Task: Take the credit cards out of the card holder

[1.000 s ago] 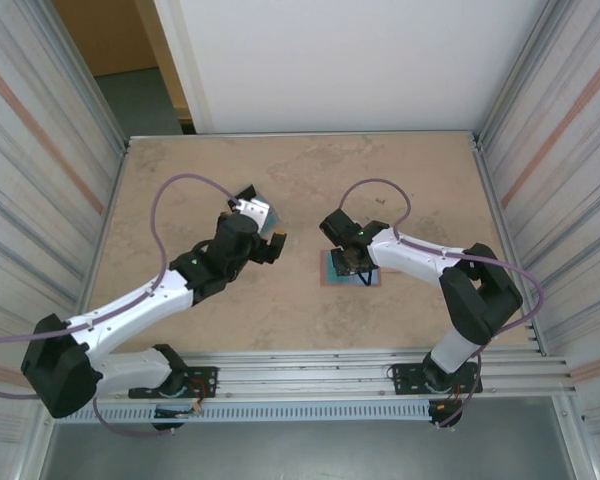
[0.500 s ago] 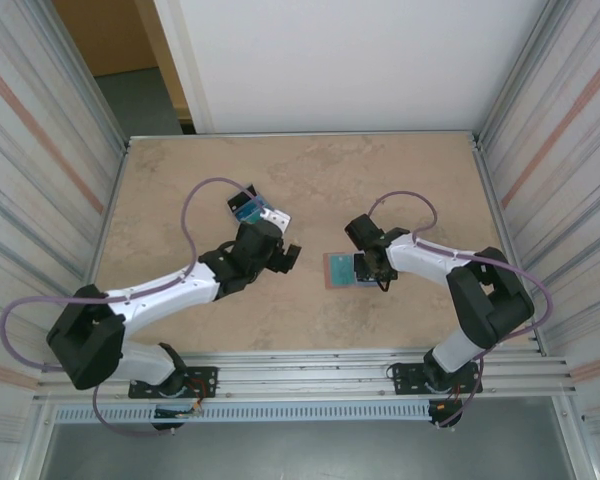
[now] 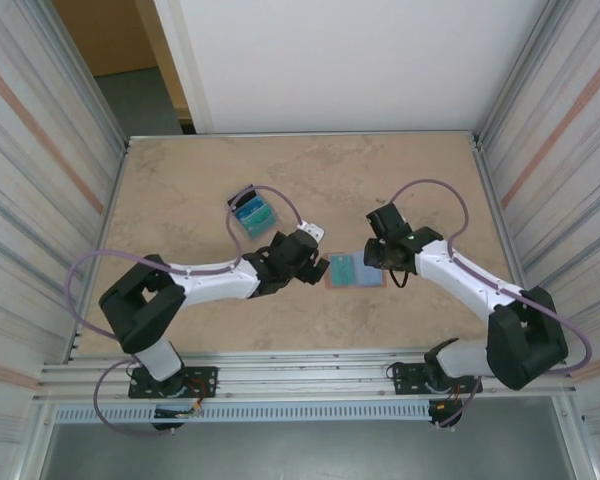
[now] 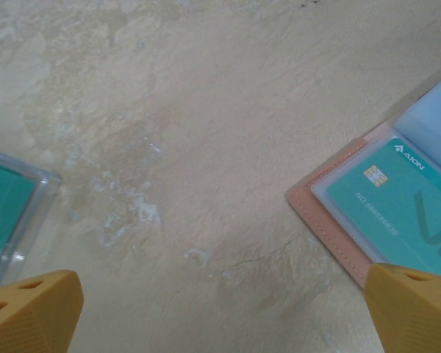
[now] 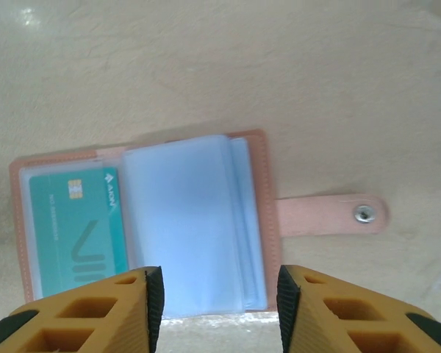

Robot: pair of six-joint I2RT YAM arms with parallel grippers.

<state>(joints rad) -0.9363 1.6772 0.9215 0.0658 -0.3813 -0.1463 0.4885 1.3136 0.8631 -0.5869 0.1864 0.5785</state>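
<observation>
The salmon-pink card holder (image 3: 355, 270) lies open and flat mid-table. In the right wrist view the card holder (image 5: 264, 220) shows a teal credit card (image 5: 73, 228) in its left clear pocket, blue-grey sleeves beside it and the snap tab (image 5: 331, 215) pointing right. My right gripper (image 5: 219, 290) hovers open over the holder's near edge, nothing between its fingers. My left gripper (image 4: 220, 316) is wide open above bare table, just left of the card holder (image 4: 338, 220) with the same teal card (image 4: 397, 202). From above, the left gripper (image 3: 318, 266) and right gripper (image 3: 378, 258) flank the holder.
A clear tray (image 3: 252, 212) holding teal and blue cards sits behind and left of the holder; its corner (image 4: 29, 191) appears at the left of the left wrist view. Metal walls enclose the table on both sides.
My left arm swung right, from the clear tray to the holder's left edge. My right gripper shifted right and rose a little over the holder, its jaws now a little wider.
</observation>
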